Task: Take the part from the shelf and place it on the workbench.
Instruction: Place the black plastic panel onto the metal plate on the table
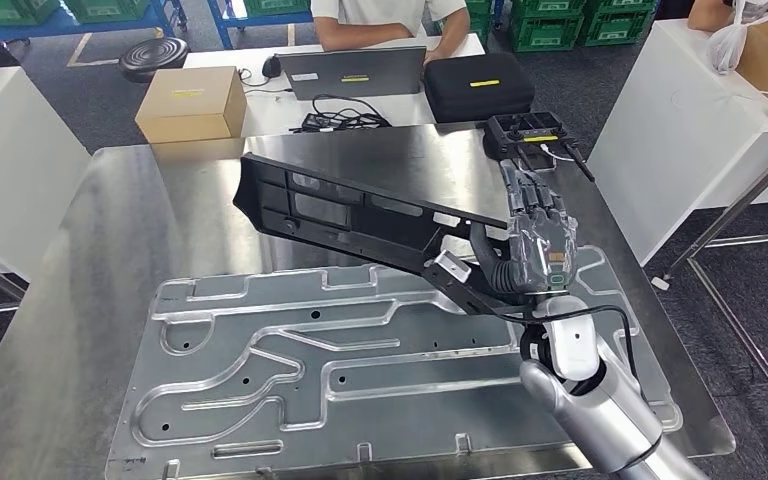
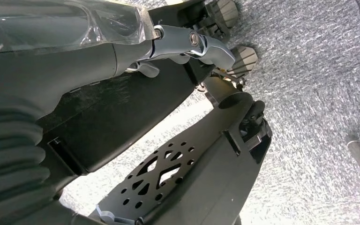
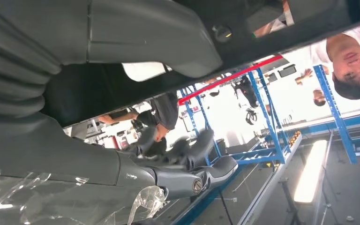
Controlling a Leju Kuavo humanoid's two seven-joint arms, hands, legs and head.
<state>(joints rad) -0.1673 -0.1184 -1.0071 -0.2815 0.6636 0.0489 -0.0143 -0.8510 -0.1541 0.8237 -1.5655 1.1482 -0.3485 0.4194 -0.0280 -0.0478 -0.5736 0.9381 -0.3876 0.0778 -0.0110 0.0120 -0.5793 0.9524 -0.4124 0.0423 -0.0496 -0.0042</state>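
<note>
Here the right hand (image 1: 538, 245) grips the black part (image 1: 360, 210), tilted above the workbench (image 1: 110, 250).

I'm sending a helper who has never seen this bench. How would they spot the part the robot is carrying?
Start at the steel workbench and its grooved metal plate. Above the plate, the right hand holds a long black part, tilted, the only thing off the surface.

We see our right hand (image 3: 122, 159) gripping the black part (image 3: 178, 47), which lies just beside its thick thumb (image 3: 187, 176), with people (image 3: 161, 112) and blue racks (image 3: 267, 117) beyond the dark fingers (image 3: 187, 147).
</note>
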